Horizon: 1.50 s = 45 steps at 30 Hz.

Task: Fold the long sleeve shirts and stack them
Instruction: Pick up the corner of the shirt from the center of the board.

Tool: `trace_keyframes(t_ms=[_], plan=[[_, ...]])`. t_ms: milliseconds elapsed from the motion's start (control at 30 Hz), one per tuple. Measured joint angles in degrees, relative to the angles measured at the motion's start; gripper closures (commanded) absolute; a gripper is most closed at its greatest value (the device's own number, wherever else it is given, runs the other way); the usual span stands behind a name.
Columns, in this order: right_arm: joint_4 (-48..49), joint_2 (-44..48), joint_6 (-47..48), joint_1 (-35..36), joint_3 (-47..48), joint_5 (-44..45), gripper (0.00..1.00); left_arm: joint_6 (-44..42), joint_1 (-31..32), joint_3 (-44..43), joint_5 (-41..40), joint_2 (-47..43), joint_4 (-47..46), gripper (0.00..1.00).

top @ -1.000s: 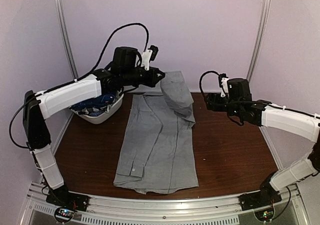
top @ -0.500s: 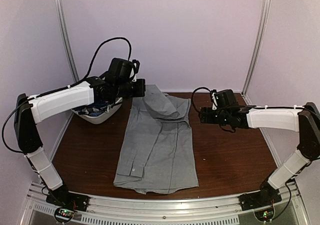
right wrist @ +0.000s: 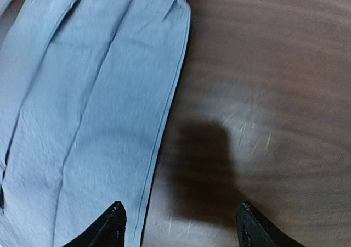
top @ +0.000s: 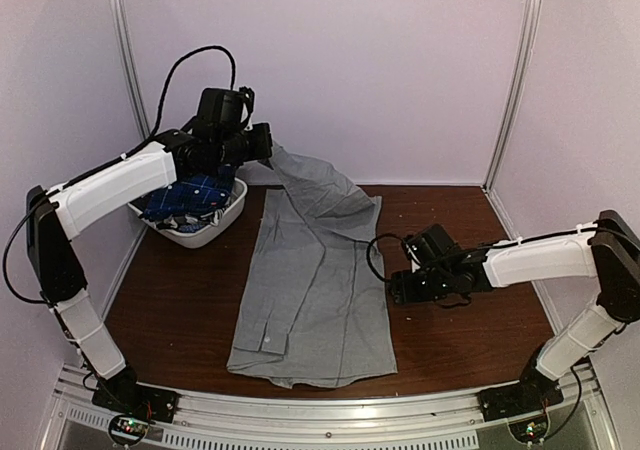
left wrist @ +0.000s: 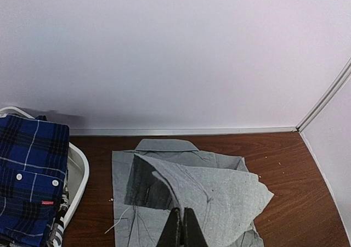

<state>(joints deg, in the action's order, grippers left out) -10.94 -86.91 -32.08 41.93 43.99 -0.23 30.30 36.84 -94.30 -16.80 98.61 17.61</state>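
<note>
Sleeve-folding step: the plain grey collared cloth shirt (top: 315, 290) lies on the brown bench (top: 470, 340). The left pincer (left wrist: 180, 222) pinches its raised far flap, while the right pincer (right wrist: 179, 217) gapes wide beside its right edge. Next, lay the flap across.

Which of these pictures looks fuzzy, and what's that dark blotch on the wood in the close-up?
Right wrist view: the grey shirt and table look smeared, probably motion blur; the blotch is a shadow, seemingly cast by the open right claw. Left wrist view: crisp. Top view: soft, even light, no glare.
</note>
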Motion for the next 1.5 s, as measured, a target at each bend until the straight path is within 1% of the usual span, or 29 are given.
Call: trace_keyframes(t_ms=[133,300,467,600,833,900,1000,1133,1267,1367,1500], plan=[[-3.6,0.8,-4.0,5.3,-1.7,-0.2,0.42,-0.6,-0.2,-0.2,0.0,0.5,-0.3,1.0],[-7.5,3.8,-9.7,12.6,-4.1,-0.4,0.48,-1.1,-0.3,-0.2,0.1,1.2,-0.1,1.0],[-12.3,6.9,-15.2,19.3,-5.2,-0.7,0.5,-1.3,-0.5,-0.2,0.3,1.2,-0.2,1.0],[-15.1,7.4,-18.9,23.2,-5.2,-0.9,0.51,-1.3,-0.5,-0.2,0.5,1.2,-0.2,1.0],[-18.0,4.3,-22.6,26.5,-3.9,-0.8,0.51,-1.3,-0.6,-0.2,1.4,1.2,-0.7,1.0],[-18.4,3.2,-23.2,27.3,-2.9,-0.8,0.53,-1.2,-0.8,-0.2,1.5,1.2,-0.9,1.0],[-18.4,1.5,-23.9,28.0,-1.4,-0.8,0.62,-1.2,-1.0,-0.2,1.7,1.2,-1.0,1.0],[-18.2,-0.3,-24.3,28.6,0.1,-0.8,0.8,-1.2,-1.1,-0.2,2.3,1.2,-1.2,1.0],[-18.4,-0.7,-25.1,29.1,0.1,-0.7,0.94,-1.2,-1.2,-0.2,2.4,1.2,-1.2,1.0],[-19.1,-0.7,-25.4,29.1,0.1,-0.1,1.0,-1.2,-1.2,-0.2,2.6,1.2,-1.3,1.0],[-20.7,-0.5,-25.4,28.9,0.1,1.6,1.0,-1.2,-1.2,-0.2,2.9,1.2,-1.3,1.0]])
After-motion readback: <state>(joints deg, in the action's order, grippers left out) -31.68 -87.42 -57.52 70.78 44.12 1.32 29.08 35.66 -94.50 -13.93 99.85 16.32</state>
